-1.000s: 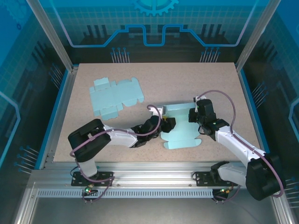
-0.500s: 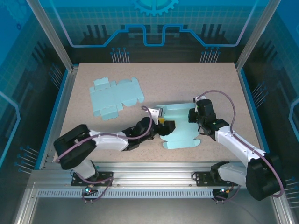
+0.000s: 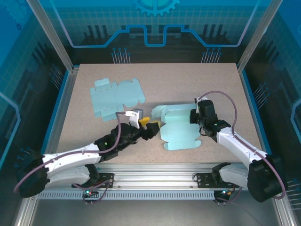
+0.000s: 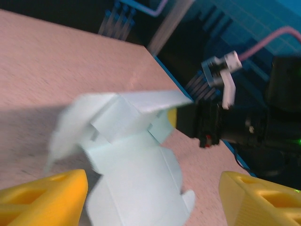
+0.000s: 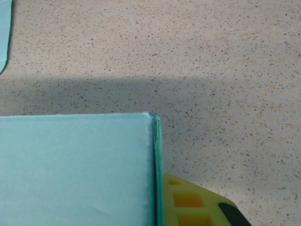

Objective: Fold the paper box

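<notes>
While right hand (image 3: 193, 117) pinches paper box (image 3: 181, 133) at 3 o'clock edge, left hand (image 3: 151, 124) gapes at 9 o'clock, nearest raised flap (image 3: 158, 113).

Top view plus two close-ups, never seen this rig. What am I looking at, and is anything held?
Two robot arms are bolted at the near edge of a table. The top view looks down from above and behind them; the other two come from a camera on each wrist. On the table lie a flat paper blank and a half-folded box. The right gripper is shut on the box's right edge. The left gripper stands open just left of the box, holding nothing.
</notes>
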